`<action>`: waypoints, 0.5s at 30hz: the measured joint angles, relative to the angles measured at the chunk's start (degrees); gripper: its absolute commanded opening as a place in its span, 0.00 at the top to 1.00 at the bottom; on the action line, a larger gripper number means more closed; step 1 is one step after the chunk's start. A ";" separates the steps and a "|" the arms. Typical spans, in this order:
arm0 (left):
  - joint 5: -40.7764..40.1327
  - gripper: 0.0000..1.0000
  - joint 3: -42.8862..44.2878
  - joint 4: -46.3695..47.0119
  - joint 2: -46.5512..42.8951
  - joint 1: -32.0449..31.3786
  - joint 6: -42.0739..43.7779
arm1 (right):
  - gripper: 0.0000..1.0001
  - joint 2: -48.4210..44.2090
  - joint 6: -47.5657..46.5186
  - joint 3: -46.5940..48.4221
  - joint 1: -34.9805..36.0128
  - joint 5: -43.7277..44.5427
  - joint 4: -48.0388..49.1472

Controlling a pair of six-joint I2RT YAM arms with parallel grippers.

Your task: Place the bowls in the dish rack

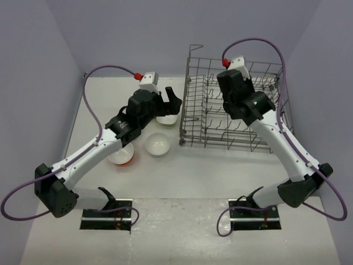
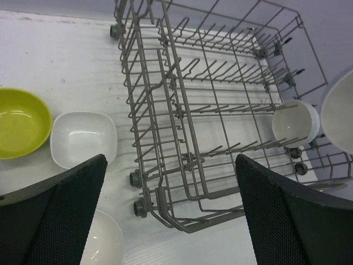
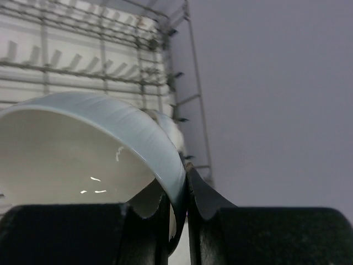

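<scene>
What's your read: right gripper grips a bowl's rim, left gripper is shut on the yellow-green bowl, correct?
No: the left wrist view shows the left gripper open, the yellow-green bowl lying on the table. The right gripper does grip a bowl by its rim.

Your left arm (image 1: 94, 149) reaches forward and inward, the left gripper (image 2: 171, 160) spread wide, fingers well apart. Your right arm (image 1: 281, 138) stretches forward, wrist tipped down. The right gripper (image 3: 185, 190) looks clamped on a bowl (image 3: 127, 127) rim, fingertips barely parted.

The left arm (image 1: 94, 152) hides part of the orange bowl (image 1: 121, 158); the picture's edge crops the bowl in the right gripper.
</scene>
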 measured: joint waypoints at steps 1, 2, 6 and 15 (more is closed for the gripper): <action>0.96 0.00 0.00 0.55 1.40 0.00 0.22 | 1.00 -0.92 -1.33 -1.99 -1.33 2.32 -0.63; 1.99 0.00 0.02 1.14 2.97 0.00 0.55 | 1.00 -1.25 -2.69 -3.65 -2.60 4.13 -1.57; 4.57 0.07 0.59 2.32 8.55 0.00 1.46 | 1.00 -0.31 -7.19 -8.70 -6.23 7.67 -2.97; 9.18 0.27 2.05 5.95 14.25 0.00 1.68 | 1.00 4.74 -15.08 -16.17 -14.40 14.47 -3.39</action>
